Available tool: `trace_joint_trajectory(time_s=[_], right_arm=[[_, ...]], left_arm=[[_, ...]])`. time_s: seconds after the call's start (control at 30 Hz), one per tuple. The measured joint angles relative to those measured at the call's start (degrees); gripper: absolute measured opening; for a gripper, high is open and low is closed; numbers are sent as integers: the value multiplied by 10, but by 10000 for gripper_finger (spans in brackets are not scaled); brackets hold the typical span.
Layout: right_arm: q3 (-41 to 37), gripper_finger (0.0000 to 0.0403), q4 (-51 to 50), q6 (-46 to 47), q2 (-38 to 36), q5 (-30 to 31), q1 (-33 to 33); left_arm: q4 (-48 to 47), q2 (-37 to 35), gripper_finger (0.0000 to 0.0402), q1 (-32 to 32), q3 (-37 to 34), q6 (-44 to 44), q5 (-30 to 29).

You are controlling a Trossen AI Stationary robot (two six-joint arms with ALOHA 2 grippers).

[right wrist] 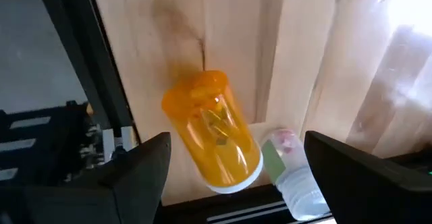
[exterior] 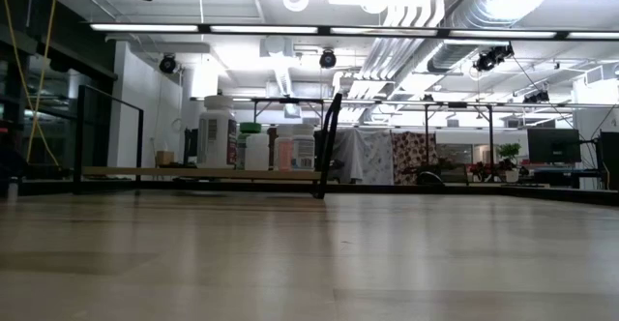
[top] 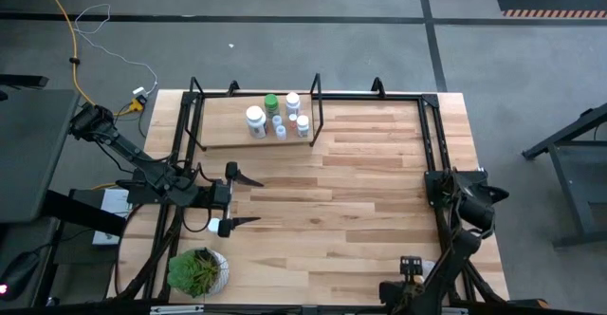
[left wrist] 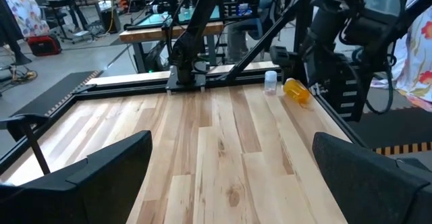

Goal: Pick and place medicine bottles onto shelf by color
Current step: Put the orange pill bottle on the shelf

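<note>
We see two dark, matte black jointed arms. The left arm (top: 142, 168) is built of slim tubular links and boxy joint housings, with a white round part beside its tapered black jaws. The right arm (top: 465, 211) has bulkier black housings; its fingers (right wrist: 135, 177) are broad, flat and black.

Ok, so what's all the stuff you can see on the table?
shelf: one, light wood with black rods, far left part of the table
bottles on the shelf: about six, mostly white, one green, standing close together
orange bottle: one, lying on its side at the table's right edge
small clear bottle: one, with a green label, right beside the orange one
plant: one, leafy green in a pot, near left corner
left gripper: open, over the left side of the table
right gripper: open, just above the orange bottle
</note>
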Motion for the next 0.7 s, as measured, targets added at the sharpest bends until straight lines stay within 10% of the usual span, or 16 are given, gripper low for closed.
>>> trace_joint_trajectory(time_s=[0.7], right_arm=[[-89,282,125,-34,0,-30,5]], left_arm=[[0,0,400,0,0,-4,1]])
